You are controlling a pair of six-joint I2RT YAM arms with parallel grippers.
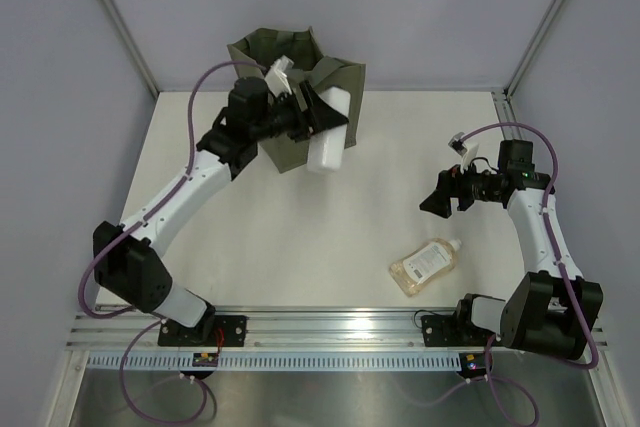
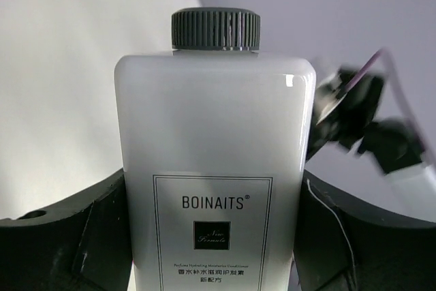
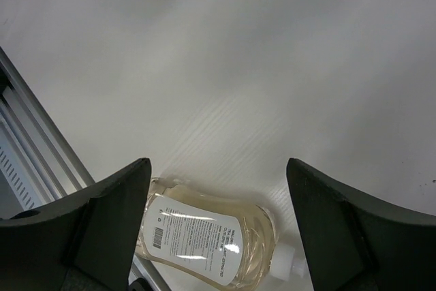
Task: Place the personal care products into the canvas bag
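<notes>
Top external: I have the left tool (image 1: pixel 322 112) clenched on the flat white bottle (image 1: pixel 328 152) at the canvas bag (image 1: pixel 285 154) top, so it's the drop-in step I reckon, next centring over the mouth then releasing, while the right tool (image 1: pixel 445 202) hangs spread, empty, above an amber bottle (image 1: pixel 425 265) on the counter (image 1: pixel 300 247).

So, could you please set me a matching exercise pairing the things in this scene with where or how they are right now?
Things: 1 white BOINAITS bottle; 2 amber-liquid bottle; 3 canvas bag; 4 right pincer.
States: A standing at the far edge of the table; B open and empty; C held in the left pincer; D lying flat on the table.
Pairs: 1-C, 2-D, 3-A, 4-B.
</notes>
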